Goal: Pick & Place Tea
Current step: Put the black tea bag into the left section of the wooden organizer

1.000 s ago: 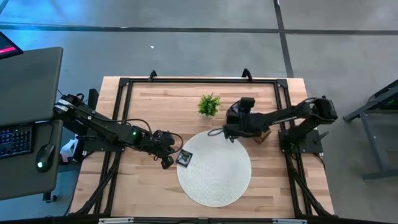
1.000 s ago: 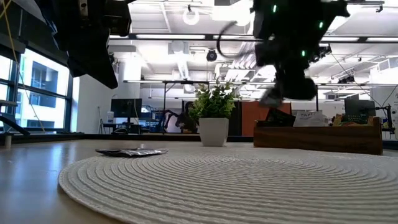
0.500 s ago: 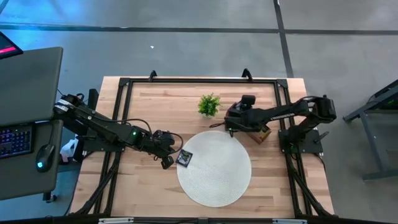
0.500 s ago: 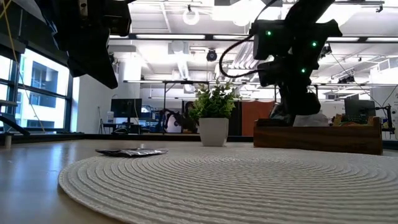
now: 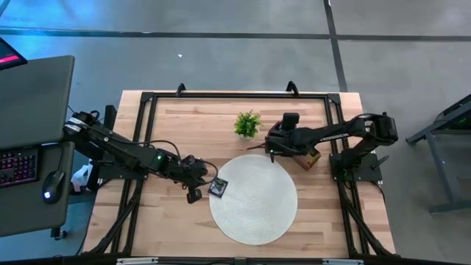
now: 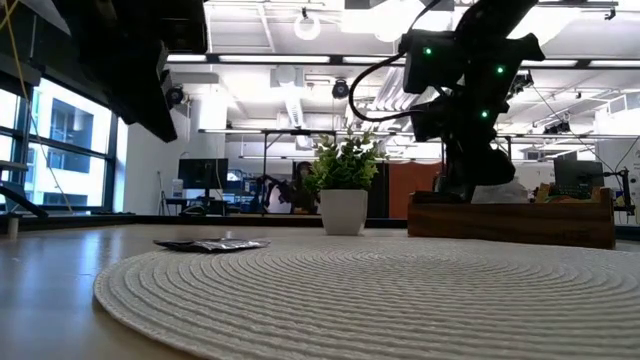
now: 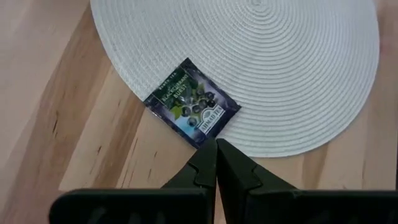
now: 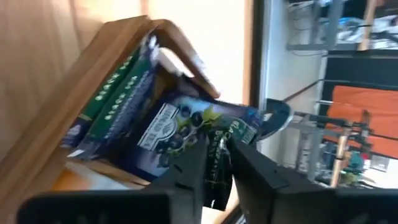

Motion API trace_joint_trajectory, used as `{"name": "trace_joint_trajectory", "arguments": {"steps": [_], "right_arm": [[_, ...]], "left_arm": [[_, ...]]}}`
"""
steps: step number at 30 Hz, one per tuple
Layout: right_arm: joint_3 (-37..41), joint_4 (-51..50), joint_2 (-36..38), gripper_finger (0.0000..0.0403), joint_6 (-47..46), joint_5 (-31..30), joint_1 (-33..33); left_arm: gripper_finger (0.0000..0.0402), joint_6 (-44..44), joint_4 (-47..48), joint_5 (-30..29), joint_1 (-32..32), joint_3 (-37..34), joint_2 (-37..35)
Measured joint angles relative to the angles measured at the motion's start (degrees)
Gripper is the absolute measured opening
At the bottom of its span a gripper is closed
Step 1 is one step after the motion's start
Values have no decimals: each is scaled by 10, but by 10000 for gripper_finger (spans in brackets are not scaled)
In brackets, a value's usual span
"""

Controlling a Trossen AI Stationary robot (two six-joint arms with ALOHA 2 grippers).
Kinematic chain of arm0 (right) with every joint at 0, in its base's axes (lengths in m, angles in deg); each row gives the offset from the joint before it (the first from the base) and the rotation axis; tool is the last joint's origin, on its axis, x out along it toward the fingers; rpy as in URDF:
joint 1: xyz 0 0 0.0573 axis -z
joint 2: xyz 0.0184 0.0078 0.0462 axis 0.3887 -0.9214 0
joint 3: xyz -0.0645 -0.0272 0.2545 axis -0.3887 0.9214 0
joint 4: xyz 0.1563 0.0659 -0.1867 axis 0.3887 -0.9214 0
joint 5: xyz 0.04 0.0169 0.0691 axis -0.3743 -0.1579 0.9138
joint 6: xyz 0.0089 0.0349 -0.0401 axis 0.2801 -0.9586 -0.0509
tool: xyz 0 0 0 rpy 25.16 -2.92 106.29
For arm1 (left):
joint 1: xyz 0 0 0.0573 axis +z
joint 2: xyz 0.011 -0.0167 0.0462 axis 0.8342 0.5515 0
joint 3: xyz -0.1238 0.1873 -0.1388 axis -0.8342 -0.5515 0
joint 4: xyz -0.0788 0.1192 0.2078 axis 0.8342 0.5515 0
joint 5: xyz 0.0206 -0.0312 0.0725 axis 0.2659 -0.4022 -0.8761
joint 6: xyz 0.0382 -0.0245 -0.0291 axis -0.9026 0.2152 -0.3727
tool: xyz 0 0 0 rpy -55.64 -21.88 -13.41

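Tea sachets stand packed on edge in the wooden tray point(image 8: 93, 81), which sits right of centre in the overhead frame, just past the round white mat's point(image 5: 254, 199) upper right edge. In the right wrist view the tray holds green-labelled packets at the far side and a dark blue sachet point(image 8: 180, 134) with berry print nearest the camera. The right gripper point(image 8: 217, 165) is down at this tray, its two fingers a little apart with the lower edge of that blue sachet lying between them; whether they actually pinch it or only straddle it cannot be told from here. In the low view the tray point(image 6: 510, 218) shows at right with pale packet tops sticking above its rim.

One more dark sachet point(image 7: 191, 102) lies flat on its own, half on the mat's left edge and half on the bare table point(image 5: 184, 125). The left gripper point(image 7: 216, 155) hovers just beside it, fingers pressed together and holding nothing, their tips close to the sachet's near corner.

A small potted plant point(image 5: 247, 124) stands just above the mat, left of the tray
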Motion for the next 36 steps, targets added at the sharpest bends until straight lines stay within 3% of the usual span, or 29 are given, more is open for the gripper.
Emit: {"name": "trace_joint_trajectory", "arguments": {"steps": [5, 10, 15, 19, 21, 26, 30, 36], "right_arm": [[-1, 6, 0, 115, -7, -47, -6], [-2, 13, 0, 144, -36, -49, -30], [-2, 36, 0, 150, -48, -50, -69], [-2, 126, 0, 142, -40, -43, -109], [-2, 204, 0, 137, -18, -13, -130], [-2, 440, -13, 125, 63, 127, -172], [-2, 577, -60, 118, 148, 186, -196], [-2, 692, -137, 136, 68, 274, -206]], "left_arm": [[5, 0, -4, 1, 0, 0, 0], [5, -1, -14, 9, 0, 0, 0], [5, 0, -15, 9, 0, 0, 0], [5, -1, -14, 9, 0, 0, 0], [5, -1, -15, 9, 0, 0, 0], [5, 0, -15, 9, 0, 0, 0], [5, 0, -15, 7, 0, 0, 0], [5, 0, -16, 7, 0, 0, 0]]}}
